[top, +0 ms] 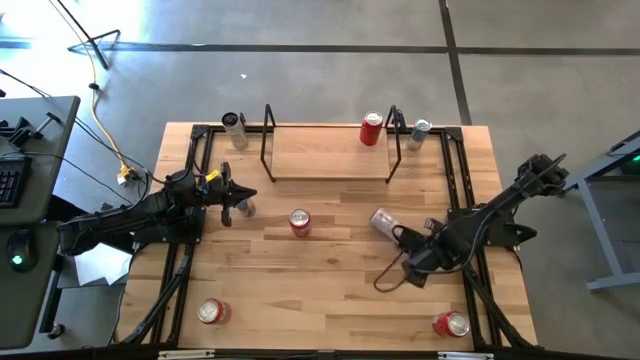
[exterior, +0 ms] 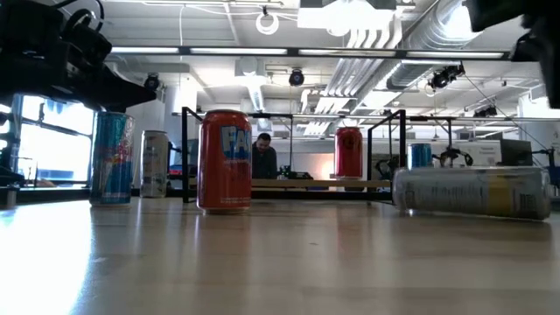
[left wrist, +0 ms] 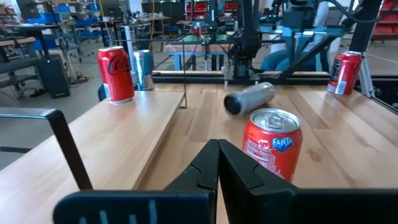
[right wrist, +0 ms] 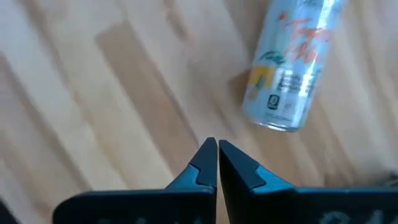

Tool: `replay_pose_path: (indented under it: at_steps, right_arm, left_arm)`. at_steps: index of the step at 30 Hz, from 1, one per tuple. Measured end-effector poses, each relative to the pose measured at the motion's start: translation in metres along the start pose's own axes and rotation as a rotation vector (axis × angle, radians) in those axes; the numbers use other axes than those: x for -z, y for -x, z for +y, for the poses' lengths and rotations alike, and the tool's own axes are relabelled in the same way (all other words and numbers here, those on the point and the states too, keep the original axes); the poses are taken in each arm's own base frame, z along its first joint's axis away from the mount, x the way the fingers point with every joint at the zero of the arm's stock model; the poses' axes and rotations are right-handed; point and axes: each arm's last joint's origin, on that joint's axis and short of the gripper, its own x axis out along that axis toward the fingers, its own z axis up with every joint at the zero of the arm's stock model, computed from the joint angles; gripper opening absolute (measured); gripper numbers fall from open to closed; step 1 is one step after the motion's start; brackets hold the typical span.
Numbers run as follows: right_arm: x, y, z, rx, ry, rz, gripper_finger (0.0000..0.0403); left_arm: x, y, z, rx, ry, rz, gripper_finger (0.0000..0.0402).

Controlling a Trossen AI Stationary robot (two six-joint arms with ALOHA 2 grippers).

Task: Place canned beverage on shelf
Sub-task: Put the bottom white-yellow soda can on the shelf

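Nearest the front edge of the table (top: 330, 300), two red cans stand apart from everything else, one at the left corner (top: 212, 311) and one at the right corner (top: 451, 323). Farther in, the right claw (top: 400, 236) has its fingers pressed together and holds nothing; it sits just beside a silver can (top: 384, 221) lying on its side. An orange-red can (top: 300, 221) stands upright at mid-table. To its left, the left claw (top: 250, 195) is also pressed together and empty, close above a blue can (top: 244, 208). Beyond them the shelf (top: 330, 153) runs along the far side, with a red cola can (top: 371, 129) standing on its right end. A silver can (top: 233, 124) stands off its left end, a blue one off its right.
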Motion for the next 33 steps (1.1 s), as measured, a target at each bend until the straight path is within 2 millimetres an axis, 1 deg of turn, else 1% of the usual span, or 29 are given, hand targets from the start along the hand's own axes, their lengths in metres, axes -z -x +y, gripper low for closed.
replay_pose_path:
  at_steps: [5,8,11,16,19,22,25,30,33]
  right_arm:
    - [-0.026,-0.005,-0.016,0.038,-0.091,-0.050,0.0003]
    - [-0.044,-0.008,-0.029,0.043,-0.126,-0.061,0.0023]
    - [-0.063,-0.011,-0.043,0.039,-0.146,-0.086,0.0068]
    - [-0.094,-0.019,-0.073,0.031,-0.262,-0.100,0.0174]
    - [-0.108,-0.033,-0.086,0.008,-0.283,-0.038,0.0233]
    - [-0.117,-0.051,-0.090,0.007,-0.239,0.031,0.0269]
    - [-0.123,-0.069,-0.091,0.028,-0.192,0.078,0.0281]
    - [-0.131,-0.097,-0.095,0.059,-0.165,0.145,0.0284]
    - [-0.135,-0.108,-0.095,0.027,-0.127,0.181,0.0284]
  left_arm:
    - [0.000,0.000,-0.001,0.005,-0.001,-0.001,0.0000]
    - [0.000,0.000,-0.002,0.005,-0.006,-0.001,0.0000]
    - [0.000,0.000,-0.002,0.006,-0.016,-0.001,0.0000]
    - [0.000,0.000,-0.002,0.006,-0.026,-0.001,0.0000]
    - [0.000,0.000,-0.002,0.006,-0.027,0.000,0.0000]
    - [0.000,0.000,-0.002,0.007,-0.028,0.000,0.0000]
    - [0.000,0.000,-0.002,0.007,-0.028,0.000,0.0000]
    - [0.000,0.000,-0.002,0.007,-0.028,0.001,0.0000]
    - [0.000,0.000,-0.002,0.007,-0.027,0.001,0.0000]
